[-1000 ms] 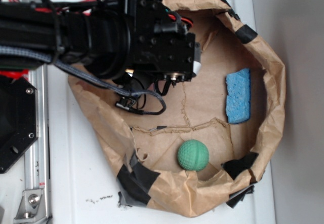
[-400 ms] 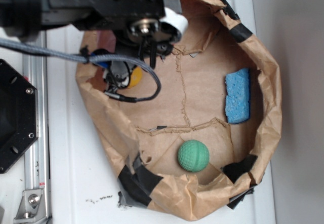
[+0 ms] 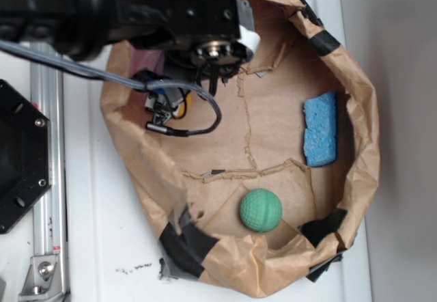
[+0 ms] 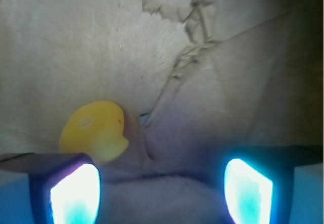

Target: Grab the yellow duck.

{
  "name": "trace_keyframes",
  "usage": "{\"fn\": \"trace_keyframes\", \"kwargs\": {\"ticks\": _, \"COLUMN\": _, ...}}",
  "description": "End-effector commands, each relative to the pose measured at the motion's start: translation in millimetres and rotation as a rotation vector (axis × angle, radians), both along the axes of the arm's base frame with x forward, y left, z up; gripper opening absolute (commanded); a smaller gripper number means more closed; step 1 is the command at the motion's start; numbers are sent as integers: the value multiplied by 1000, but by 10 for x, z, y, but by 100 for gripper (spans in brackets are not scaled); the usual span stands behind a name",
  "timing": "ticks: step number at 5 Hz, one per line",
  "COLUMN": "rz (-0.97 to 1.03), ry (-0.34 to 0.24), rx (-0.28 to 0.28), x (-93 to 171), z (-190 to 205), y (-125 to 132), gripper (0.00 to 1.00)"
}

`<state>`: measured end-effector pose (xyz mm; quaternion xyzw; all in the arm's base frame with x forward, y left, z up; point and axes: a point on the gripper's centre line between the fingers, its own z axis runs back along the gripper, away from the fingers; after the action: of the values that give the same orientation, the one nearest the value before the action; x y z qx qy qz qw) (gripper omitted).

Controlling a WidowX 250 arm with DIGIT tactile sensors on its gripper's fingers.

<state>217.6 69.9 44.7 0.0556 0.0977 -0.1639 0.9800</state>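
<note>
Arm has swung from over the middle of the paper bag (image 3: 355,111) to its upper-left part within the last second, uncovering then nearing the yellow duck (image 4: 95,130). End effector (image 4: 161,191) now hangs just above the bag floor, jaws apart, nothing between them. Duck sits at the left finger's (image 4: 75,193) tip, off-centre, not between the jaws. Exterior view shows only a yellow sliver under the cables. Likely needs a small sideways shift before closing. Green ball (image 3: 260,210) and blue sponge (image 3: 321,129) sit well apart from duck.
</note>
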Motion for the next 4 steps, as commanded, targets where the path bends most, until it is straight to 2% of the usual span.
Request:
{"fn": "trace_keyframes", "kwargs": {"ticks": 1, "rz": 34, "ry": -41, "rx": -124, "x": 28, "z": -139, "y": -369, "gripper": 100}}
{"fn": "trace_keyframes", "kwargs": {"ticks": 3, "rz": 137, "ry": 10, "rx": -206, "x": 39, "z": -299, "y": -574, "gripper": 100}}
{"fn": "trace_keyframes", "kwargs": {"ticks": 4, "rz": 192, "ry": 14, "rx": -123, "x": 33, "z": -435, "y": -575, "gripper": 0}}
